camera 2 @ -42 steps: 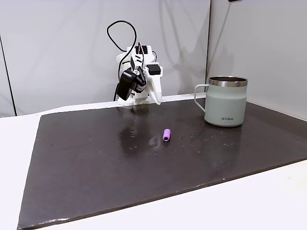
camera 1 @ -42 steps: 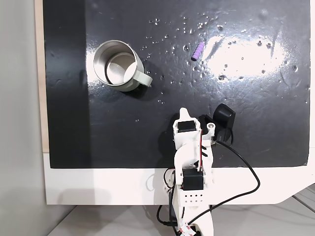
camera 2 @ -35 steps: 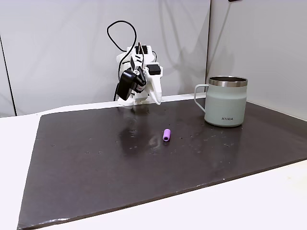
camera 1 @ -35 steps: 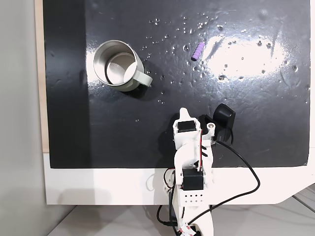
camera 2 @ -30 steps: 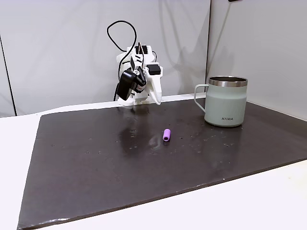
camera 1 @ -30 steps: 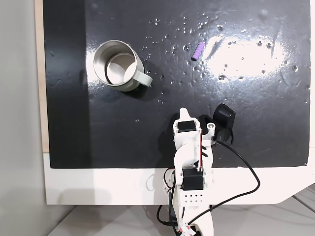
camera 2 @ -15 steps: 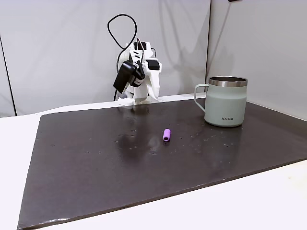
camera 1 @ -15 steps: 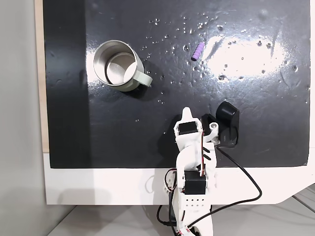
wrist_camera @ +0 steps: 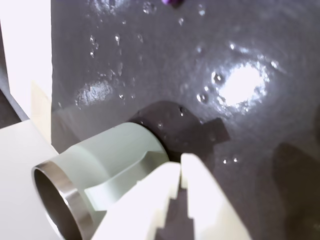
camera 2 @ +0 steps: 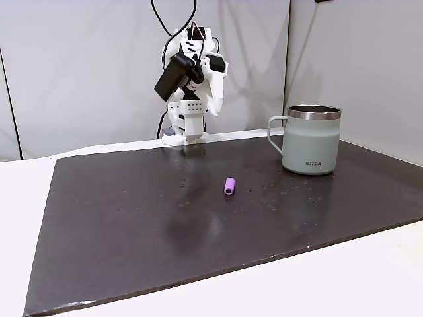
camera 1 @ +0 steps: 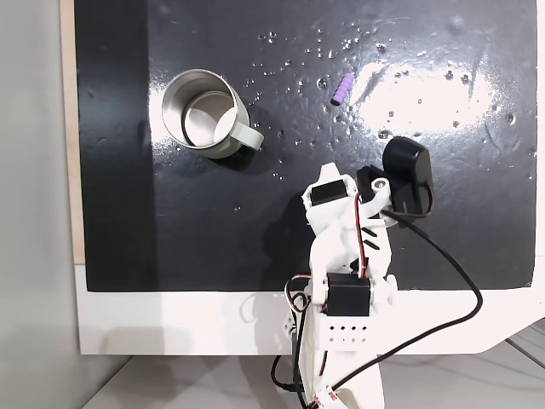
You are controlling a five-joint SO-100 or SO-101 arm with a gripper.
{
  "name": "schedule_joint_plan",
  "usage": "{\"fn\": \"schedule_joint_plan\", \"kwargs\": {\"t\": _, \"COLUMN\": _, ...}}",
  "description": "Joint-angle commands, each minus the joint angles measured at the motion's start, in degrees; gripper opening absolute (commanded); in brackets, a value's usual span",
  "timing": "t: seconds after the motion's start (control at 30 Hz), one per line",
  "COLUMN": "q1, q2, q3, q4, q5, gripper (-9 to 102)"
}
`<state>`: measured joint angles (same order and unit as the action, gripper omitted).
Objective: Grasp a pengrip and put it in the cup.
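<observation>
Close to the wrist camera, the white gripper (wrist_camera: 180, 165) has its fingertips pressed together, holding nothing. Beyond it the cup (wrist_camera: 100, 170) stands on the dark mat (camera 1: 255, 221), and the pengrip (camera 1: 342, 90) lies farther out among water droplets (camera 1: 328, 53), well apart from both.

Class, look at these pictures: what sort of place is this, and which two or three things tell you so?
Probably a small robotics test bench, not a home or kitchen. A white desktop arm with loose cables stands at the edge of a black mat on a white table, before plain grey panels. Only a cup and a tiny purple pengrip are laid out.
</observation>
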<state>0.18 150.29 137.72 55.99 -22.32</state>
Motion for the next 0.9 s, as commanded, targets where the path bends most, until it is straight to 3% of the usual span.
{"fn": "schedule_joint_plan", "kwargs": {"t": 0.0, "q1": -0.7, "q2": -6.7, "q3": -7.8, "q4": -2.5, "q5": -5.4, "gripper": 0}}
{"fn": "schedule_joint_plan", "kwargs": {"t": 0.63, "q1": 4.7, "q2": -31.2, "q3": -14.2, "q4": -17.5, "q5": -36.2, "gripper": 0}}
{"fn": "schedule_joint_plan", "kwargs": {"t": 0.87, "q1": 6.9, "q2": -42.7, "q3": -20.6, "q4": -20.0, "q5": -39.7, "gripper": 0}}
